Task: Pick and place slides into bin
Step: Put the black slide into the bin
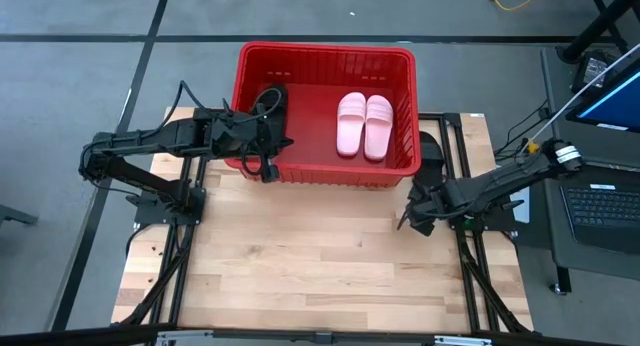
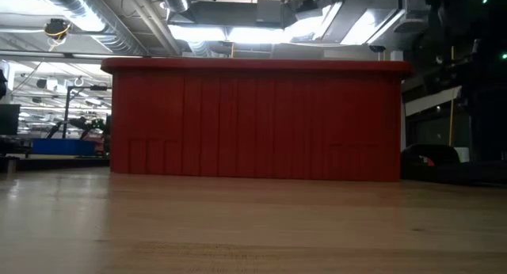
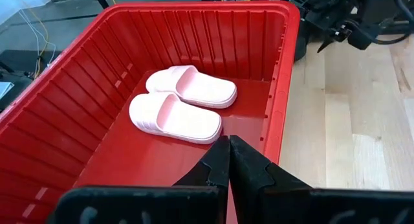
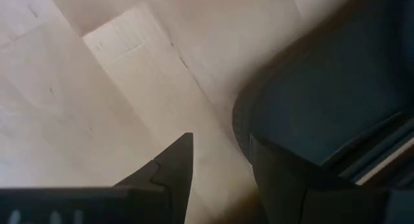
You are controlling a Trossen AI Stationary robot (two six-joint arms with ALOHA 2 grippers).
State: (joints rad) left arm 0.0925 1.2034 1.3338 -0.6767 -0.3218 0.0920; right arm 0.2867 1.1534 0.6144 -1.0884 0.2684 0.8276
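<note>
Two slides (image 1: 364,124) side by side in bin (image 1: 325,54), right half.

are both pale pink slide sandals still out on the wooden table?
No, in the high view both pale pink slide sandals lie side by side on the floor of the large red plastic slatted bin.

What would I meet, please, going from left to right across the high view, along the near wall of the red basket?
Left gripper, shut at the red slatted plastic bin's left near corner → two pale pink slide sandals lying inside it → black slide sandal on the table → right gripper, open.
</note>
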